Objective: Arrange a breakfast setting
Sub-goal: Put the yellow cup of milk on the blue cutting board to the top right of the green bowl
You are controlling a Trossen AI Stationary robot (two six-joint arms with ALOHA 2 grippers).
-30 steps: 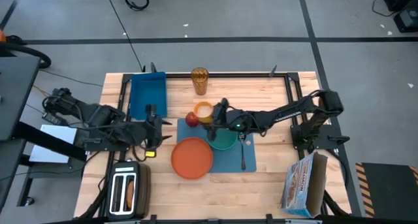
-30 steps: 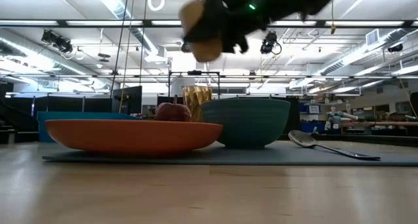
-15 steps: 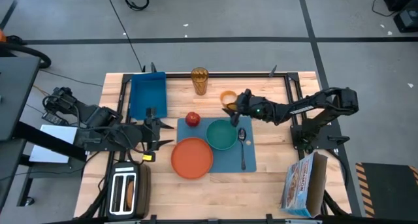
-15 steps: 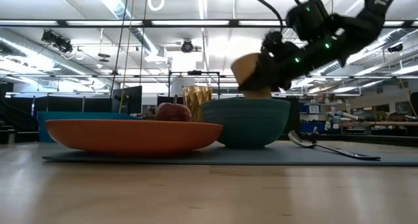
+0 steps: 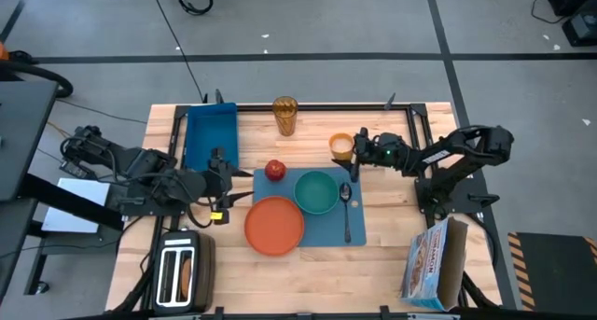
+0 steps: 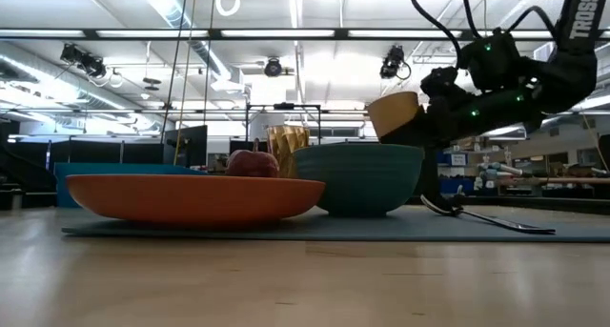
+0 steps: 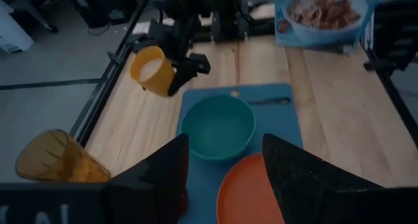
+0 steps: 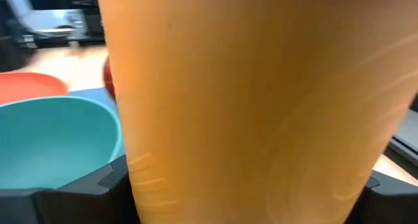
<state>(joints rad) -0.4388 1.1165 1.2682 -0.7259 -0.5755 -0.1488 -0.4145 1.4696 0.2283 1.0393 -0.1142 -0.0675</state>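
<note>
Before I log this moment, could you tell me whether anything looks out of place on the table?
Only the small orange cup: the right hand holds it tilted in the air, off the blue placemat. Plate, bowl, spoon and apple sit neatly.

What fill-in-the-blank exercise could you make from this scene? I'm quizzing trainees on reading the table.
1. The right gripper holds the small orange ____ in the air.
2. On the blue placemat, the metal spoon lies beside the teal ____.
3. The red apple sits at the placemat's corner nearest the deep blue ____.
4. The left gripper is open and holds ____.

Missing words: cup; bowl; bin; nothing
</note>
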